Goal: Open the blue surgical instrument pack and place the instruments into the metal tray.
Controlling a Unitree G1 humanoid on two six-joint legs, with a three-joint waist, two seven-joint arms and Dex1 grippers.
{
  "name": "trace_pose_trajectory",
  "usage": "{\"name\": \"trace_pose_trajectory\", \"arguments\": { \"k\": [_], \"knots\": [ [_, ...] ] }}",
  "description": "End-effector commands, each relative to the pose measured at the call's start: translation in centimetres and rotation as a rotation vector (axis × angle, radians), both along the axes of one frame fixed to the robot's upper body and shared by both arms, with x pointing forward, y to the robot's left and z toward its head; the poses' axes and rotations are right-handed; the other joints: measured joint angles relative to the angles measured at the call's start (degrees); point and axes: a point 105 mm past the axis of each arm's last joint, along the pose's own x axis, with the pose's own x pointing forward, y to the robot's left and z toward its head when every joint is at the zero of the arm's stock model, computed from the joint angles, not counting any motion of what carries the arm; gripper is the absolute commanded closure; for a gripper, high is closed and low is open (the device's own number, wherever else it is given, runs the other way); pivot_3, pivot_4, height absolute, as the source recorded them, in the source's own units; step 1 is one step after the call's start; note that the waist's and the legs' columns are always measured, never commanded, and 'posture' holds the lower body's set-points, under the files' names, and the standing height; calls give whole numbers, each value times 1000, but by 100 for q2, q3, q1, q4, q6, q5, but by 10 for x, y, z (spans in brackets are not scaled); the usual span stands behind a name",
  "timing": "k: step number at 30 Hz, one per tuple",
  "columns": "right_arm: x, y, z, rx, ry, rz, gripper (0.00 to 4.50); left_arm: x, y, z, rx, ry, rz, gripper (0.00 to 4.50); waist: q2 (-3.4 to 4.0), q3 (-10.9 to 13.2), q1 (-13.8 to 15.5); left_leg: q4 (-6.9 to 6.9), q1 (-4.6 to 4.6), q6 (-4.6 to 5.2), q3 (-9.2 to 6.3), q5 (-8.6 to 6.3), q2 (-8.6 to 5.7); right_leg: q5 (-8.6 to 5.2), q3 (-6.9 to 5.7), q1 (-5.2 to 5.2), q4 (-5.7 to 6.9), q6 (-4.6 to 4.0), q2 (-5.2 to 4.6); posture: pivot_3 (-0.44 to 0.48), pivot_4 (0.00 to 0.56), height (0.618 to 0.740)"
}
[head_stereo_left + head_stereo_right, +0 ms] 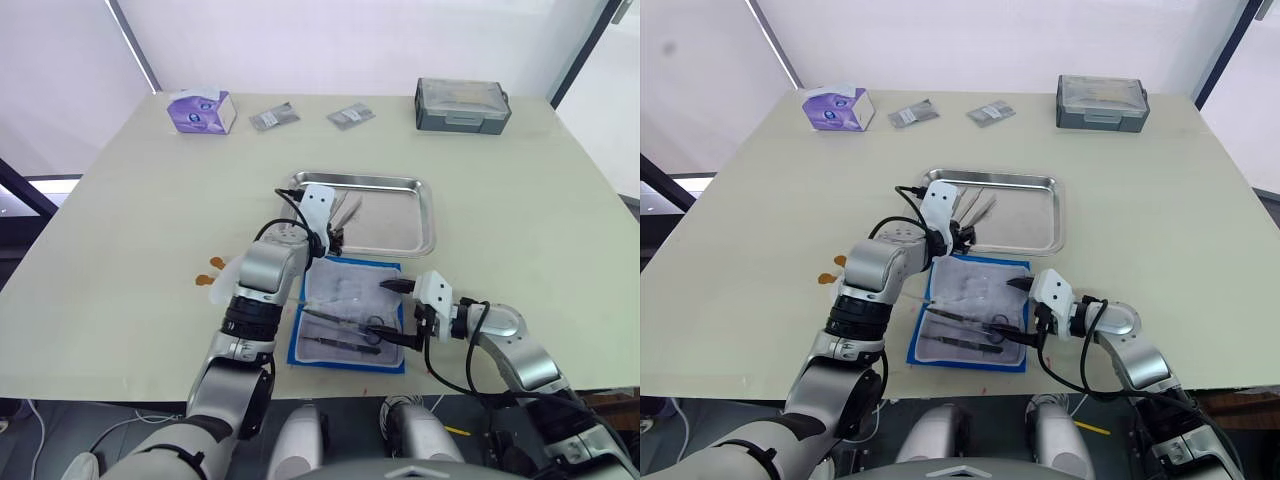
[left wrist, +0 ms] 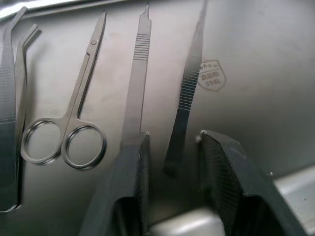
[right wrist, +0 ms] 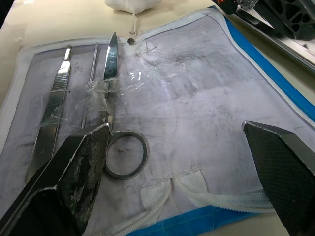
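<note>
Over the metal tray (image 1: 415, 215) my left claw (image 2: 170, 147) hangs parted around a slim handle (image 2: 184, 93) (released, apparently); right claw (image 3: 172, 147) wide above the pack (image 3: 197, 98).

Head stereo overlooking table (image 1: 120, 250), wrist cameras close above tray (image 2: 256, 49), pack (image 3: 206, 128)

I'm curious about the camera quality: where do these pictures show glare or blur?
Left wrist view: the tray gleams along its rim, and the left pincer fingers look soft up close. Right wrist view: the clear film over the scissors glints; the right pincer fingers look blurred. Left eye view: bright backdrop washes out.
</note>
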Motion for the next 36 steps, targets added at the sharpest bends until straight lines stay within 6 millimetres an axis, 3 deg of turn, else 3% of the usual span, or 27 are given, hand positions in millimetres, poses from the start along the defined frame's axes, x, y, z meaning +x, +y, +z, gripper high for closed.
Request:
{"name": "trace_pose_trajectory", "arguments": {
  "k": [1, 9, 14, 24, 30, 36],
  "knots": [
    [-19, -13, -51, -119, 184, -28, 0, 1, 0, 10, 6, -40, -1, 2895, 0, 0, 0, 0, 0, 0, 0, 0, 0, 0, 0, 0, 0, 0, 0, 0, 150, 731],
    [-18, -12, -51, -117, 182, -28, 0, -1, -4, 40, -31, -154, -68, 2895, 0, 0, -3, -1, -1, 0, -1, 0, 0, 0, 0, 0, 0, 0, 0, 0, 150, 731],
    [-18, -12, -51, -118, 182, -24, 0, -16, -2, 67, -88, -342, -319, 2895, 3, 1, -14, -4, 2, -3, 3, 2, 0, 0, 3, -1, 0, -1, -1, 0, 150, 731],
    [-14, -13, -50, -123, 177, -20, 0, -58, 30, 72, -135, -416, -726, 2895, 6, 3, -17, -4, 3, -3, 5, 1, 1, -1, 1, -1, -2, -2, -2, 0, 150, 731],
    [-15, -18, -50, -128, 178, -26, 0, -91, 59, 52, -70, -321, -971, 2895, 6, 4, -7, -5, 2, -2, 5, 1, 3, -2, -1, -3, -3, -3, 0, 0, 150, 731],
    [-15, -19, -49, -128, 177, -34, 0, -109, 75, 57, -171, -260, -1096, 2895, 8, 5, 4, -4, 0, -1, 19, 0, 3, -3, -4, -3, -6, -3, -1, 0, 150, 731]
  ]
}}
